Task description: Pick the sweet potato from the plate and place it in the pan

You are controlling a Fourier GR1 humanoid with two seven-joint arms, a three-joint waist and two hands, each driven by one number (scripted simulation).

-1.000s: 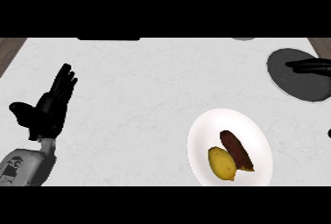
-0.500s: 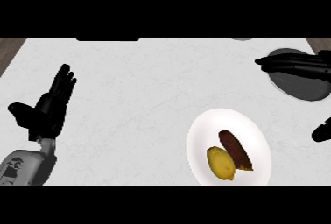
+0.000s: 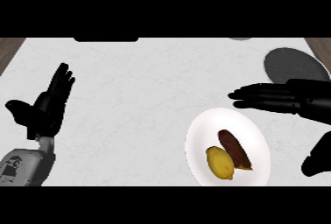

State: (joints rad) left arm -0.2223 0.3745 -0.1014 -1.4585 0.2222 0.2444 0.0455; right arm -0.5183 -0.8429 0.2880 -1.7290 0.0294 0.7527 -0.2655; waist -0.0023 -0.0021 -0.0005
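White counter (image 3: 149, 87) spreads below me. One pan (image 3: 294, 64) sits far right, my right hand (image 3: 291, 99) flat-fingered before it, holding nothing. One plate (image 3: 200, 144) carries one sweet potato (image 3: 234, 148) and one lemon (image 3: 220, 162). My left hand (image 3: 45, 109) rests open, fingers up.

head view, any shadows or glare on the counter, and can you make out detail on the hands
Head view: flat, even light, no glare on the counter; no clear shadow under the plate. The right hand and left hand read as near-black shapes with little surface detail; the sweet potato shows clearly.
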